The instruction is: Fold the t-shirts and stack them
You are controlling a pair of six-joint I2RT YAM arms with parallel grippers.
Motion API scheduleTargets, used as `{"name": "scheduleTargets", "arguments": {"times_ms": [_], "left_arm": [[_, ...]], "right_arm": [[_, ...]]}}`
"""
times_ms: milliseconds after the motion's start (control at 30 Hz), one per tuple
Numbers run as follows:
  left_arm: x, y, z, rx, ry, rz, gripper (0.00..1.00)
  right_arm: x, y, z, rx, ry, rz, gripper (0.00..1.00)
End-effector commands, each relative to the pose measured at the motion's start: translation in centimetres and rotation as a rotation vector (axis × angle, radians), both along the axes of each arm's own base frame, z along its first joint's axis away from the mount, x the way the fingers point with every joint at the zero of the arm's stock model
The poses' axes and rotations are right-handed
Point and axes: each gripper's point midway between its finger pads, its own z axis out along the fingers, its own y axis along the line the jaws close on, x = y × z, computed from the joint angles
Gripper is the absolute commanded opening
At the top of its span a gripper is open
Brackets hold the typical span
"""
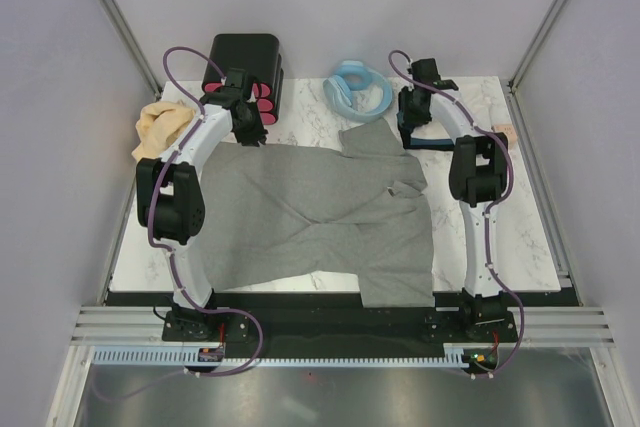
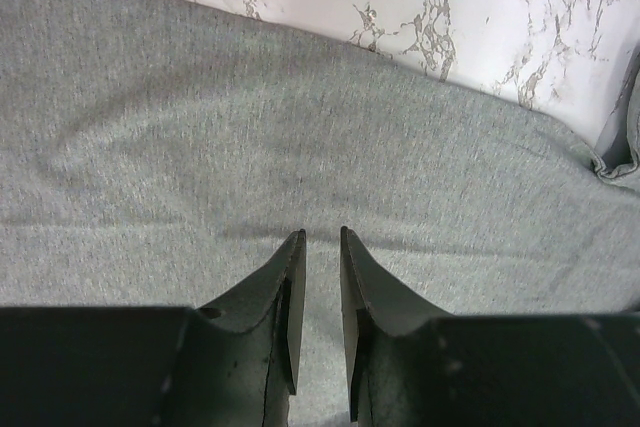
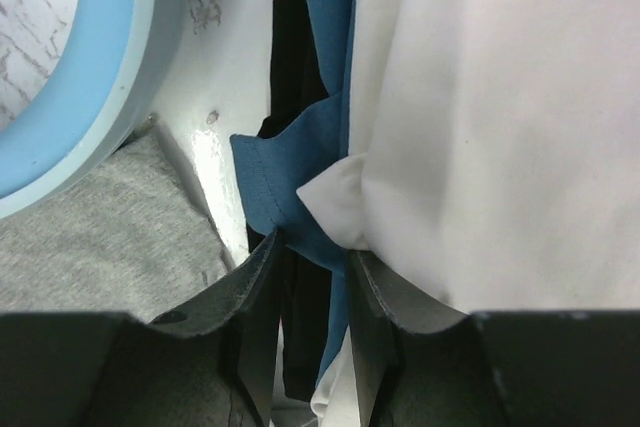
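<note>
A large heather-grey t-shirt (image 1: pixel 320 207) lies spread over the middle of the table, its lower right part folded over. My left gripper (image 1: pixel 250 132) hovers over its far left edge. In the left wrist view its jaws (image 2: pixel 322 234) stand a narrow gap apart above the flat grey cloth (image 2: pixel 300 127), with nothing between them. My right gripper (image 1: pixel 408 137) is at the shirt's far right corner. There it (image 3: pixel 312 242) is closing on hanging layers of t-shirts: blue cloth (image 3: pixel 285 167), black cloth (image 3: pixel 290 67) and white cloth (image 3: pixel 500 127). A tan-yellow t-shirt (image 1: pixel 160 127) lies crumpled at the back left.
A black box with pink drawers (image 1: pixel 245 62) stands at the back left, just behind the left gripper. A light-blue ring-shaped object (image 1: pixel 355 87) lies at the back centre, close to the right gripper (image 3: pixel 80 77). A small pinkish item (image 1: pixel 503 134) sits at the right edge.
</note>
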Motion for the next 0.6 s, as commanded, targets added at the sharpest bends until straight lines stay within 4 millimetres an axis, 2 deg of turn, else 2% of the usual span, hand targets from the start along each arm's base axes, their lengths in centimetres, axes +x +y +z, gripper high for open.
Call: {"name": "scheduleTargets", "arguments": {"times_ms": [0,33,167,233,300,567], "left_arm": [[0.8,0.0,0.7,0.002,-0.037,-0.022,0.27],[0.8,0.0,0.6,0.002,-0.034,-0.022,0.27],[1.1,0.0,0.7,0.004,-0.039,-0.023,0.27],[1.2,-0.1,0.9,0.003,-0.044,-0.023,0.27],[1.2,-0.1,0.7,0.003,-0.037,-0.023,0.27],[1.0,-0.1,0.4,0.004,-0.030,-0.026,0.27]], "right_arm": [[0.4,1.2,0.7,0.086,-0.014,0.063,0.39],[0.1,1.8,0.8,0.097,-0.011,0.080,0.39],[-0.5,5.7,3.8,0.164,-0.057,0.177,0.42],[-0.7,6.8,4.8,0.194,-0.070,0.203,0.43],[-0.9,7.5,4.7,0.196,-0.069,0.216,0.45],[0.1,7.6,2.4,0.193,-0.053,0.196,0.47]]}}
